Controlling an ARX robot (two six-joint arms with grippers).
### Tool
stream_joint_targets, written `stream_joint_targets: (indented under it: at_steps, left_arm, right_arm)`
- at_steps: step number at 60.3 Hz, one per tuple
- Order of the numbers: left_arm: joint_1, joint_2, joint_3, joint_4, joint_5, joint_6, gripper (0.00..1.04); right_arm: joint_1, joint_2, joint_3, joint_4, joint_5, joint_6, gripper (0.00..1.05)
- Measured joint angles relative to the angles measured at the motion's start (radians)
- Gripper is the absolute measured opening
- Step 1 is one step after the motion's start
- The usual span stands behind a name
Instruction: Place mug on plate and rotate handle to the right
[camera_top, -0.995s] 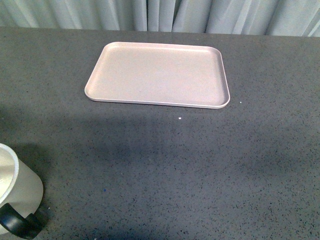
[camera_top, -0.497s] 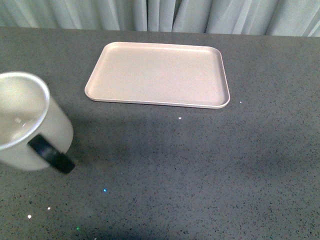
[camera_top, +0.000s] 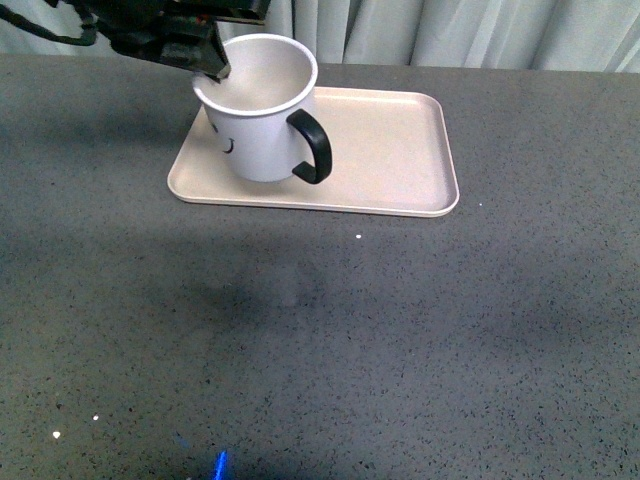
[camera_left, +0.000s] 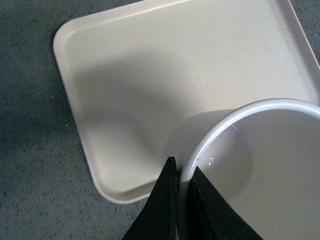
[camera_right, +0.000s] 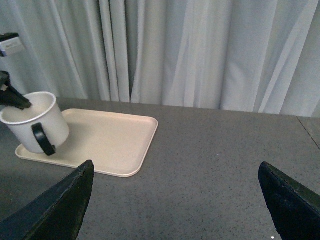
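Mug (camera_top: 262, 110) at left end of plate (camera_top: 390, 150), rim pinched by left end effector (camera_top: 215, 72): set down flat, then turn handle (camera_top: 312, 145) right.

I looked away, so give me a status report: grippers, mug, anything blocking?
Left gripper shut on mug rim. Right gripper open, empty. Mug at left end of plate, handle facing right. Nothing blocking.

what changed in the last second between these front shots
The white mug with a black smiley face went from the near left corner of the grey table up and away onto the left end of the pale pink-beige rectangular tray, its rim pinched by the left gripper. Its black loop handle, which faced the camera, now points right. The tray has not moved.
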Motion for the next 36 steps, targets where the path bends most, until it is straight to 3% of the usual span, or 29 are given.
stream_joint_targets:
  at_steps: [20,36]
  left_arm:
    - [-0.024,0.219,0.241,-0.082,-0.006,0.003,0.02]
    - [-0.037,0.271,0.303,-0.099,-0.011,0.002,0.02]
  right_arm:
    - [0.000,0.000,0.000,0.000,0.000,0.000,0.96]
    - [0.000,0.000,0.000,0.000,0.000,0.000,0.96]
